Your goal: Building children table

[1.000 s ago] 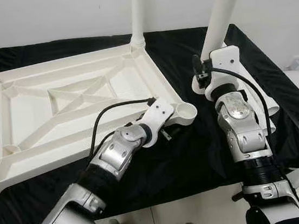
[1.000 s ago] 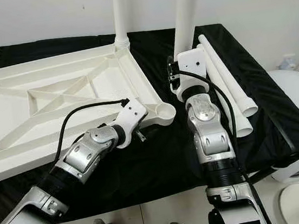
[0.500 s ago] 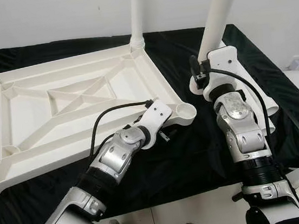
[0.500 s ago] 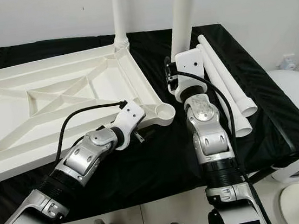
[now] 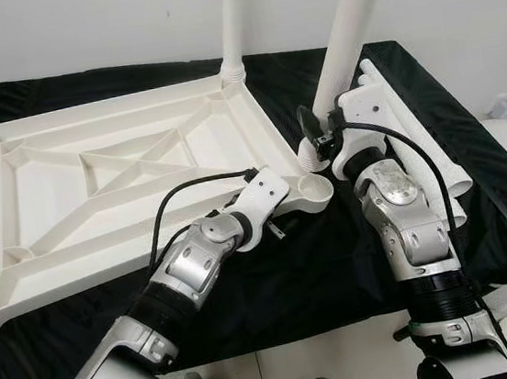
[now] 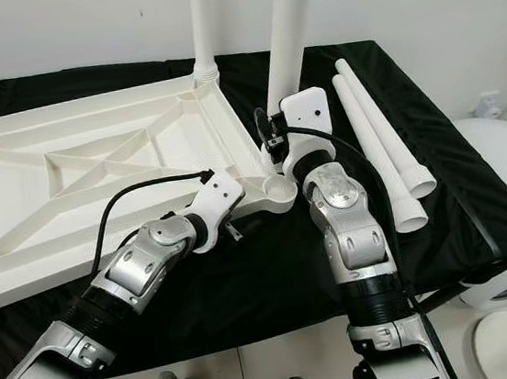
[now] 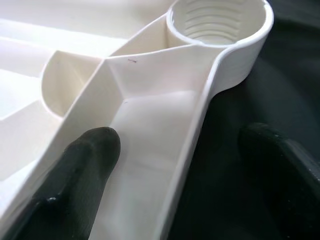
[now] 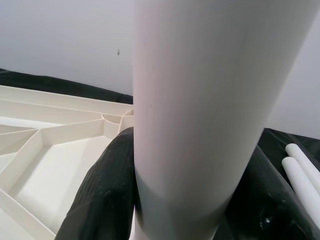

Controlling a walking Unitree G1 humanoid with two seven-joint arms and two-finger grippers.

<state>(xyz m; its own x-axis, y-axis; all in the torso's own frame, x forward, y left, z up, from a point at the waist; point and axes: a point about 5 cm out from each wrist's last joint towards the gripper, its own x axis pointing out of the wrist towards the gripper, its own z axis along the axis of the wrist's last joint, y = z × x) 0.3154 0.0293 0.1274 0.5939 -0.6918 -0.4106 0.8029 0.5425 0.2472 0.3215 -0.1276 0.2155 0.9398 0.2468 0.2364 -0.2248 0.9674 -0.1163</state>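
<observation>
The white table top [image 5: 68, 189] lies upside down on black cloth. One white leg [image 5: 232, 26] stands screwed into its far right corner. My right gripper [image 5: 318, 133] is shut on a second white leg [image 5: 346, 39], held tilted, with its lower end just beside and above the near right corner socket [image 5: 313, 188]. In the right wrist view the fingers [image 8: 107, 185] clasp the leg [image 8: 200, 100] from both sides. My left gripper [image 7: 185, 145] is open astride the top's rim [image 7: 197, 130] just behind the threaded socket [image 7: 220, 20], one finger inside the frame and one over the cloth.
Two spare white legs [image 6: 377, 137] lie side by side on the cloth to the right. The cloth's front edge [image 5: 281, 334] runs close to my body. A white rounded object [image 6: 500, 159] stands off the table at the far right. A white wall is behind.
My right gripper has carried the leg leftward and down, from beside the spare legs to the near right corner socket. The left gripper has stayed on the rim.
</observation>
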